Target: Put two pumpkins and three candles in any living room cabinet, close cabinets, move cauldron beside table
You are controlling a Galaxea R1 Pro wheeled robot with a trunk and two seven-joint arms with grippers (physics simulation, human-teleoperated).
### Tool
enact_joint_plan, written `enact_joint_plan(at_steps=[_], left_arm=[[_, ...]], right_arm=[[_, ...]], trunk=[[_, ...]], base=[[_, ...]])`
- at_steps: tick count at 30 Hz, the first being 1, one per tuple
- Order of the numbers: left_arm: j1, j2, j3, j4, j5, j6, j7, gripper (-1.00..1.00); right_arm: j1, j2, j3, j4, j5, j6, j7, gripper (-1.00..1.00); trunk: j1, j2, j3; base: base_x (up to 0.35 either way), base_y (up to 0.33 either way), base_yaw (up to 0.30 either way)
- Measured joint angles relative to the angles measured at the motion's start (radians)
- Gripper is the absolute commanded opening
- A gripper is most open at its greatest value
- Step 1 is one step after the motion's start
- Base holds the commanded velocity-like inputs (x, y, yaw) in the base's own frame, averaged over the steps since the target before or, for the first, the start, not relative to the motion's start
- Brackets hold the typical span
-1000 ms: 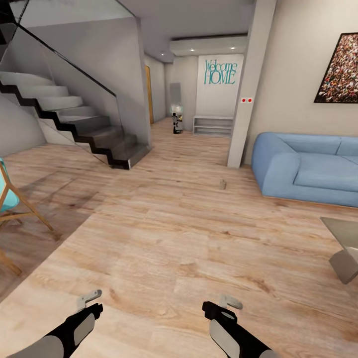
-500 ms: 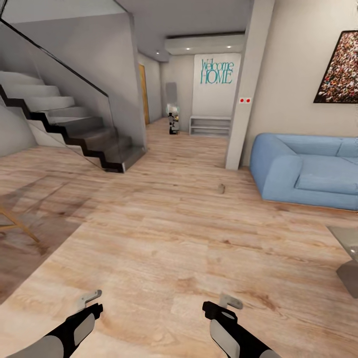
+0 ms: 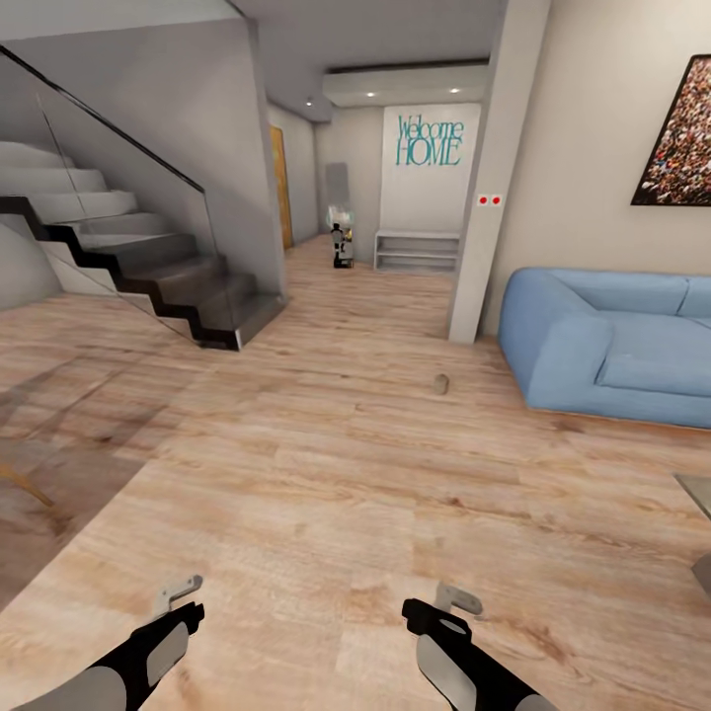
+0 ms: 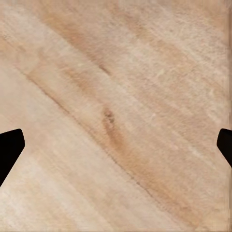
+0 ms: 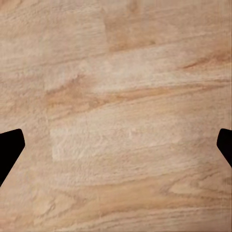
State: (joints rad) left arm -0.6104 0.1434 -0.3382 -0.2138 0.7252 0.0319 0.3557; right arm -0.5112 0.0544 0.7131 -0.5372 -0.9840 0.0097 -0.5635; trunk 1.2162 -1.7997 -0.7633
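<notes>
One small tan candle point(image 3: 441, 384) stands on the wooden floor ahead, in front of the pillar, far beyond my arms. The pumpkins, the cabinet and the cauldron are out of view. My left gripper point(image 3: 176, 595) and right gripper point(image 3: 456, 599) hang low at the near edge of the head view. Over bare floorboards, the left gripper point(image 4: 116, 150) has its dark fingertips point(image 4: 9, 147) spread wide apart, open and empty. The right gripper point(image 5: 116, 150) is likewise open with nothing between its fingertips point(image 5: 9, 145).
A blue sofa point(image 3: 612, 346) lines the right wall beside a pillar point(image 3: 489, 188). A glass table corner point(image 3: 699, 492) pokes in at the right edge. Glass-railed stairs point(image 3: 148, 267) rise at the left. A white open shelf point(image 3: 420, 251) stands in the far hallway.
The whole view has shifted: the camera has moved forward, so the chair at the left has slid out and the table is nearly out of view. Both arms keep their pose.
</notes>
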Motion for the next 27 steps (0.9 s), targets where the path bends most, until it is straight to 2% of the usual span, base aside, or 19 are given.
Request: enact_joint_plan(at_steps=[13,27], left_arm=[[0.0,0.0,0.0,0.0,0.0,0.0,0.0,1.0],[0.0,0.0,0.0,0.0,0.0,0.0,0.0,1.0]], right_arm=[[0.0,0.0,0.0,0.0,0.001,-0.007,0.0,1.0],[0.0,0.0,-0.001,0.0,0.0,-0.007,0.0,1.0]], trunk=[[0.0,0.0,0.0],[0.0,0.0,0.0]], base=[[0.329,0.0,-0.017],[0.329,0.0,-0.255]])
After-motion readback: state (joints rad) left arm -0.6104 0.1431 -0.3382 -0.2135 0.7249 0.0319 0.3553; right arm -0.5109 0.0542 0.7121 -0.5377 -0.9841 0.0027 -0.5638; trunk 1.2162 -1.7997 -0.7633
